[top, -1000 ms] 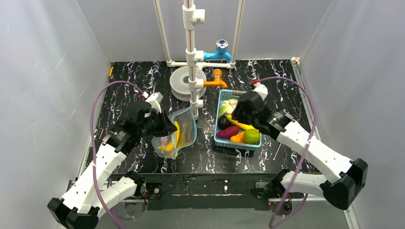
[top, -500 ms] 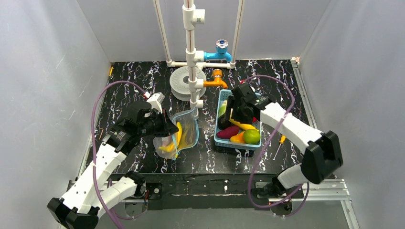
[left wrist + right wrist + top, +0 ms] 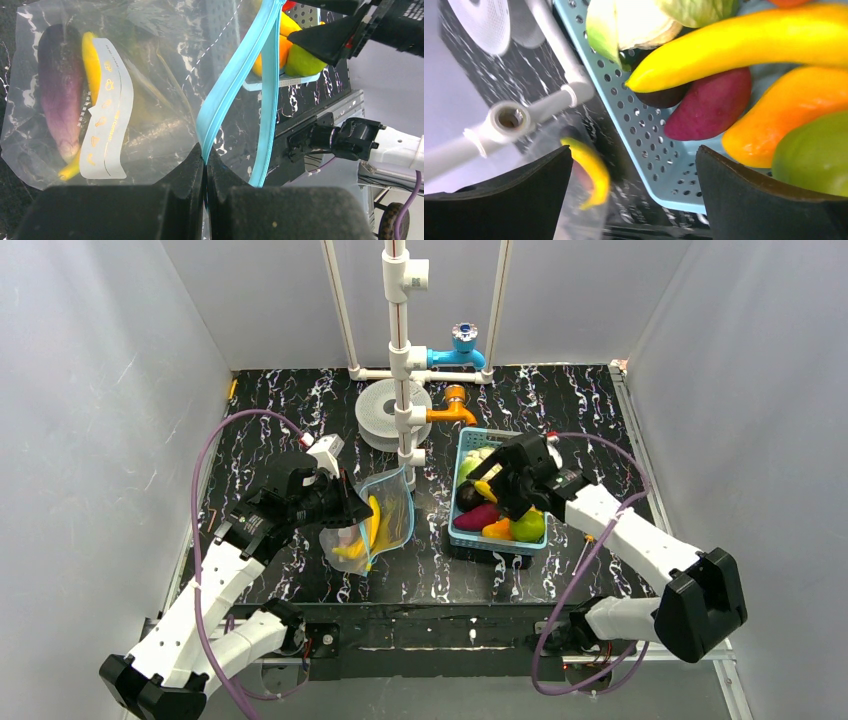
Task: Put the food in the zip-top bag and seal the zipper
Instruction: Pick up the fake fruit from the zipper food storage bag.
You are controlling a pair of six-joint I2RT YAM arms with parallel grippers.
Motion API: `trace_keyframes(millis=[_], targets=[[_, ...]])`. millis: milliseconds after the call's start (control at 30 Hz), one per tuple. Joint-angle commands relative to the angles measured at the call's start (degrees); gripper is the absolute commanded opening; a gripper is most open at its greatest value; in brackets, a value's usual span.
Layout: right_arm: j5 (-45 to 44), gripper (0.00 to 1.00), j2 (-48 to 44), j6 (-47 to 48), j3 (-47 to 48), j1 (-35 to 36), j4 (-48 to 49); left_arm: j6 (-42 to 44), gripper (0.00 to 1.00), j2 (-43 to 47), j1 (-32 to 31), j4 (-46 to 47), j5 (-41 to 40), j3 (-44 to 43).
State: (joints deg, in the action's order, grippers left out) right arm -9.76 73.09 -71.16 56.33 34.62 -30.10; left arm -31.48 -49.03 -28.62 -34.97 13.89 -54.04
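Observation:
The clear zip-top bag [image 3: 368, 522] stands open left of centre, with a yellow banana [image 3: 370, 520] and a purple eggplant [image 3: 57, 95] inside it. My left gripper [image 3: 205, 152] is shut on the bag's blue zipper [image 3: 235, 80] at the mouth edge. My right gripper [image 3: 492, 490] is open and empty above the light-blue basket [image 3: 466, 535]. The basket holds a yellow banana [image 3: 734, 42], a maroon sweet potato [image 3: 711, 107], a pale cabbage [image 3: 634, 22], an orange piece [image 3: 774, 110] and a green apple [image 3: 814, 155].
A white pipe stand [image 3: 402, 360] with a blue tap [image 3: 460, 345] and an orange tap [image 3: 452, 405] rises behind the bag. A white round disc [image 3: 385, 415] lies at its foot. An orange-handled screwdriver [image 3: 590, 536] lies right of the basket.
My right gripper has stayed over the basket, turning, coming lower and opening. The left gripper and the bag have stayed put.

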Motion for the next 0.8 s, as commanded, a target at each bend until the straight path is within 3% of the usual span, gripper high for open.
trace_keyframes(millis=[0, 167, 300, 400, 767], targets=[[-0.78, 0.99, -0.93, -22.63, -4.66, -0.71, 10.36, 1.07, 0.00, 0.77, -0.13, -1.42, -0.69, -2.18], [-4.38, 0.99, 1.76, -28.97, 1.64, -1.15, -0.22, 1.25, 0.00, 1.48, -0.13, -1.77, -1.35, -2.19], [-4.35, 0.85, 3.61, -34.43, 2.19, -2.01, -2.54, 1.34, 0.00, 1.47, -0.12, -1.70, -1.40, -2.21], [-3.54, 0.67, 5.10, -37.19, 1.73, -2.34, -4.14, 1.45, 0.00, 1.46, -0.14, -1.82, -1.51, -2.47], [-1.76, 0.66, 10.37, -36.91, 0.06, -4.31, -2.22, 2.11, 0.00, 1.12, -0.12, -2.02, -1.74, -2.86]])
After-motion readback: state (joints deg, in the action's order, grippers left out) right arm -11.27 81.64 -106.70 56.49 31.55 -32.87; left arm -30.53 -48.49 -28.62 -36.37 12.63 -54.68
